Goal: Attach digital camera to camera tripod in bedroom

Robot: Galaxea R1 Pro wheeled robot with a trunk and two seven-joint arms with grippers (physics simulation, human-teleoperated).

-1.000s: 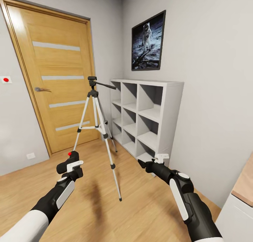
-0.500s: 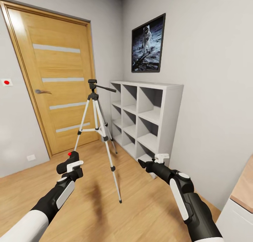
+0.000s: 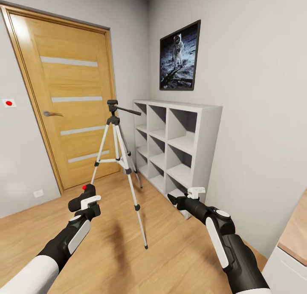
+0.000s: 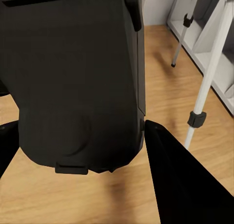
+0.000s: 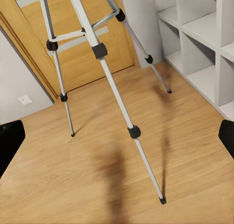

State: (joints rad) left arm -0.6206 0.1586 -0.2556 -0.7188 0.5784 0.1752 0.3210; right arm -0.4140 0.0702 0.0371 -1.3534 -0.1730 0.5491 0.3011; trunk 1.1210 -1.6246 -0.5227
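Ahead of the robot in the head view, one tripod [image 3: 118, 166] stands upright on the wood floor [image 3: 128, 260] on three splayed legs, between one wooden door [image 3: 72, 102] and one white cube shelf [image 3: 181, 145], near both; its black head is bare, with one handle pointing toward the shelf. One astronaut picture [image 3: 180, 57] hangs on the wall above the shelf. Two arms reach forward: the left gripper [image 3: 87, 204] is clamped on one black camera [image 3: 83, 197] with a red button on top, well short of the tripod head, and the right gripper [image 3: 181, 197] holds nothing, its spread unclear from this angle. From the left wrist, the camera [image 4: 78, 78] sits between two dark fingers [image 4: 180, 180], with two tripod legs beside it. From the right wrist, all three tripod [image 5: 97, 53] legs stand on the floor, and the two fingertips [image 5: 9, 141] sit far apart at the picture's edges, so that claw is wide.
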